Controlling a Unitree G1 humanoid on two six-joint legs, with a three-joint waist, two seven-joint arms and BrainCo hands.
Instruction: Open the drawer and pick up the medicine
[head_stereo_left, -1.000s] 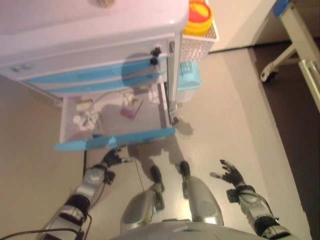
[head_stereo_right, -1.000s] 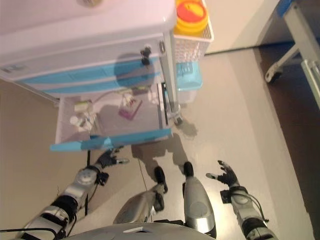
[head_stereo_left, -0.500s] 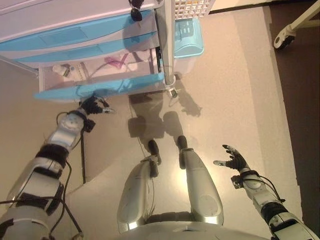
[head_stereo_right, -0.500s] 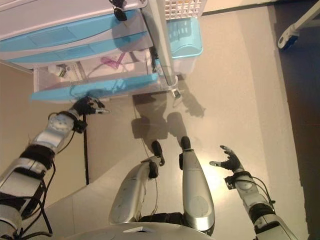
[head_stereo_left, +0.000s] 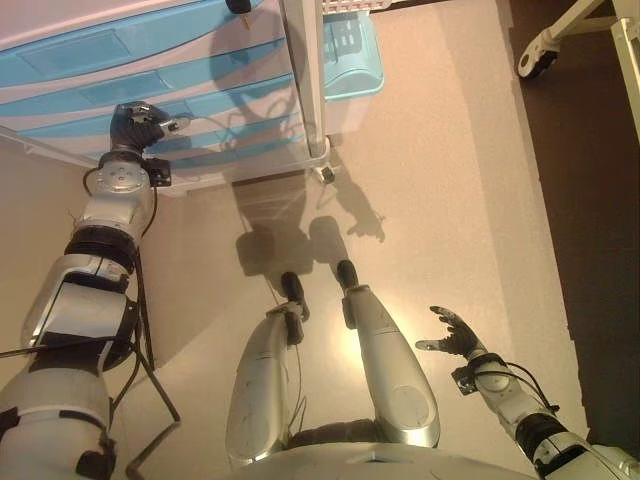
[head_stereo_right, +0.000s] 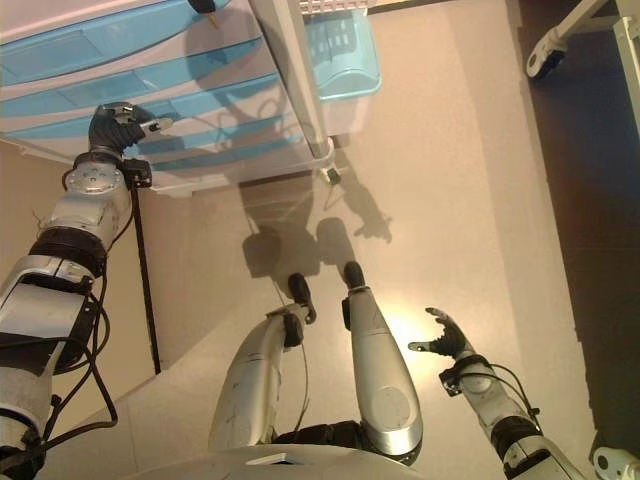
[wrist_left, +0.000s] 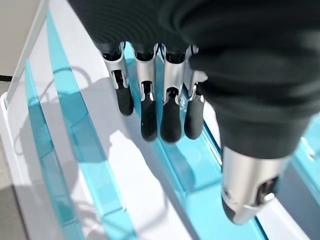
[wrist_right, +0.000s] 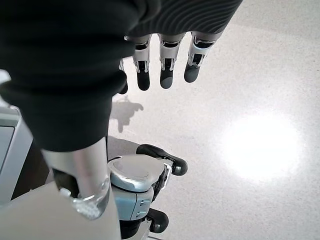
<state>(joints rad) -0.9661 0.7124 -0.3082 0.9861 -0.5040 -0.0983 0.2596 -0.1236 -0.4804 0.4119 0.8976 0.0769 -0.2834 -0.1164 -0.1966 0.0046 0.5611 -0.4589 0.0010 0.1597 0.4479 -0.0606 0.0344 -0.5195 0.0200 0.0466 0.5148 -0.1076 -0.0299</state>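
Note:
My left hand (head_stereo_left: 135, 125) is raised against the blue drawer fronts (head_stereo_left: 230, 95) of the white cabinet, above the lowest blue front (head_stereo_left: 255, 150). In the left wrist view its fingers (wrist_left: 160, 107) hang straight and relaxed over blue and clear plastic, holding nothing. No inside of a drawer shows, no medicine is in sight, and I cannot tell how far the lowest drawer stands out. My right hand (head_stereo_left: 455, 335) hovers open over the floor at the lower right, far from the cabinet, with fingers (wrist_right: 167, 75) spread and empty.
A light blue bin (head_stereo_left: 350, 55) sits on the floor against the cabinet's right side, beside a cabinet caster (head_stereo_left: 327, 173). A wheeled bed frame (head_stereo_left: 540, 50) stands at the far right over dark flooring. Beige floor (head_stereo_left: 450, 200) spreads between them.
The camera has moved and the whole picture shifted. My left hand rose from below the open drawer's front onto the drawer fronts. The drawer's contents no longer show. The right hand stayed low.

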